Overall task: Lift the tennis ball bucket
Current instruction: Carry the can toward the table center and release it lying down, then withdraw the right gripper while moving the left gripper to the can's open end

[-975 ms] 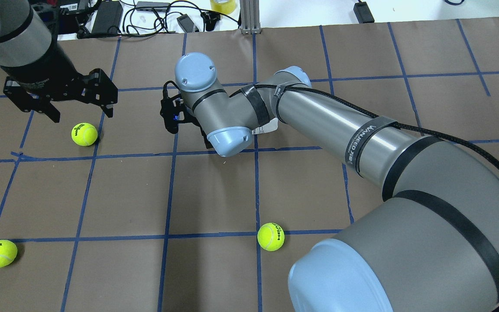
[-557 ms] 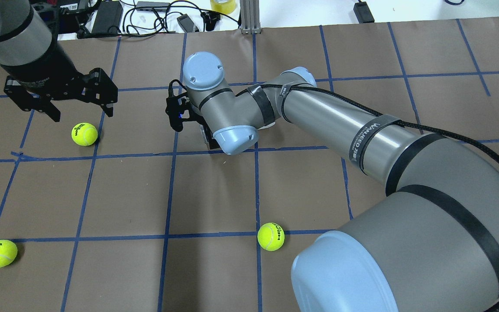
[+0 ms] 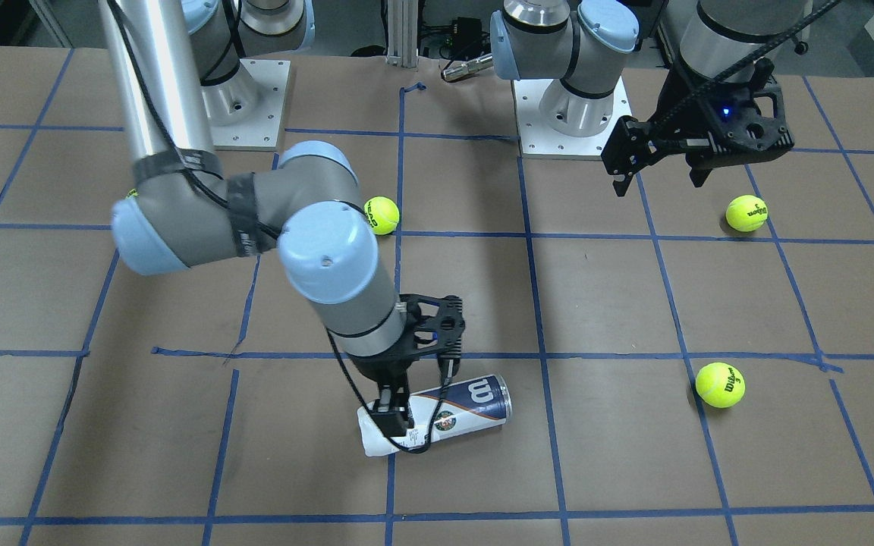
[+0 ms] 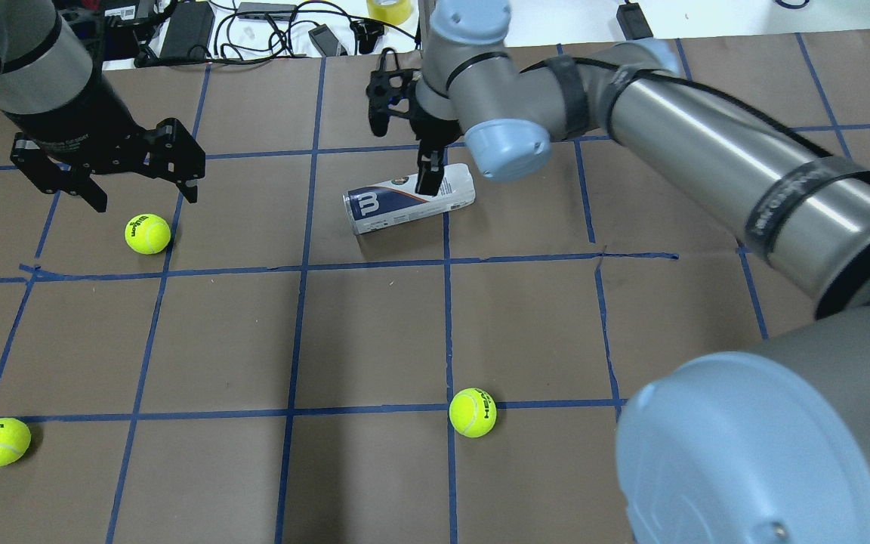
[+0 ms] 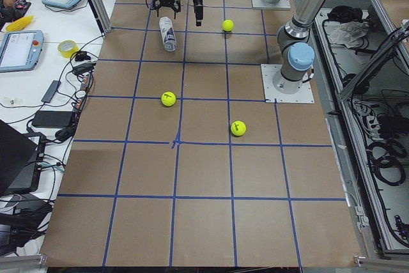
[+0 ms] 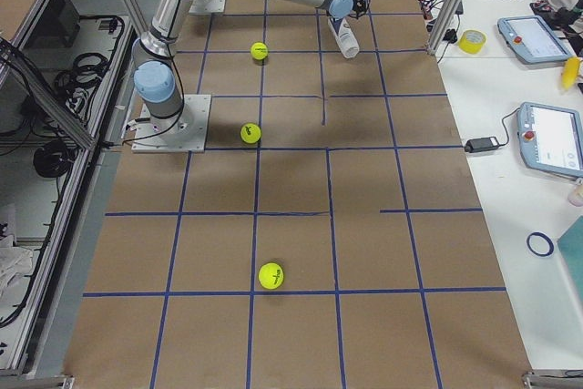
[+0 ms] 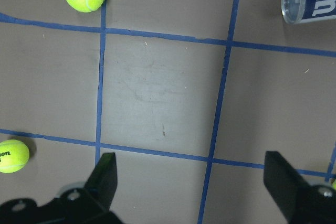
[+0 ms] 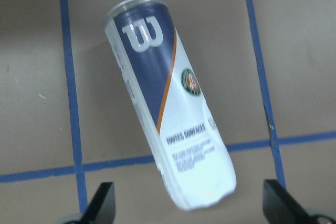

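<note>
Bucket [image 4: 408, 204] lies on its side on the table [image 4: 526, 325], upper centre of the overhead view. Right gripper [image 3: 397, 406] hovers well above its white end, jaws apart, not clamped. Left gripper [image 4: 144, 198] hangs upper left, jaws wide, near a ball [image 4: 147, 233].

Your left arm [image 4: 35, 68] and right arm [image 4: 692, 136]: silver-grey tubes, pale blue joint caps [image 4: 507, 147], black bands [image 4: 569, 94]. Right one has a braided black cable [image 4: 714, 92] strapped along it, white lettering on one strap [image 4: 786, 198]. Left gripper [image 3: 658, 180] is black, blue LED [image 3: 724, 112] lit.
</note>
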You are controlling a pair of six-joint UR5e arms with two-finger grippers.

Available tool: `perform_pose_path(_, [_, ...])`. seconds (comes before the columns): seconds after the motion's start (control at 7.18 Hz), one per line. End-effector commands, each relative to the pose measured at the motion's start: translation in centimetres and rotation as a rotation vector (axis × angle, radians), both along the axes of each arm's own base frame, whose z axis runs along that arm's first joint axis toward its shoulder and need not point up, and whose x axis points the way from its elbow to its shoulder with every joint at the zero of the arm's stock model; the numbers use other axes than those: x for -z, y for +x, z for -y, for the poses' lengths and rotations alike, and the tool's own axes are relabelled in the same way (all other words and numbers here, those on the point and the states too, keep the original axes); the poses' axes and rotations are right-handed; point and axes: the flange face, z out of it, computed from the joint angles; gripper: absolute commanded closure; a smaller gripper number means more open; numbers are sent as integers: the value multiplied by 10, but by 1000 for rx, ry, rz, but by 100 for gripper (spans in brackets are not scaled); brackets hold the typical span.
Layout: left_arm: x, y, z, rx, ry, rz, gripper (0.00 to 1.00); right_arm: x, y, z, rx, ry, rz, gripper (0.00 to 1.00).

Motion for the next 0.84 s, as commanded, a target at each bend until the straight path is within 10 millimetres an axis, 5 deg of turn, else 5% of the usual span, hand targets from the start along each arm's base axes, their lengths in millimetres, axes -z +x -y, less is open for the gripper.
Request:
perform_pose_path(0.0, [24,-3,20,-17,7,-107,0,-50,-59,-1,182,31,8,0])
perform_pose_path(0.28, [53,-20,66,-18,-79,-330,0,-71,-74,-18,312,13,-55,0])
perform_pose_path(0.42, [73,-23,88,-11,-107,-382,0,-123,-77,-43,384,-37,-48,0])
perform_pose_path(0.56, [96,-28,110,-2,-133,-453,0,-164,-85,-89,405,44,-78,0])
perform_pose_path(0.7, [121,-27,130,0,-154,-464,0,-187,-97,-117,417,32,-162,0])
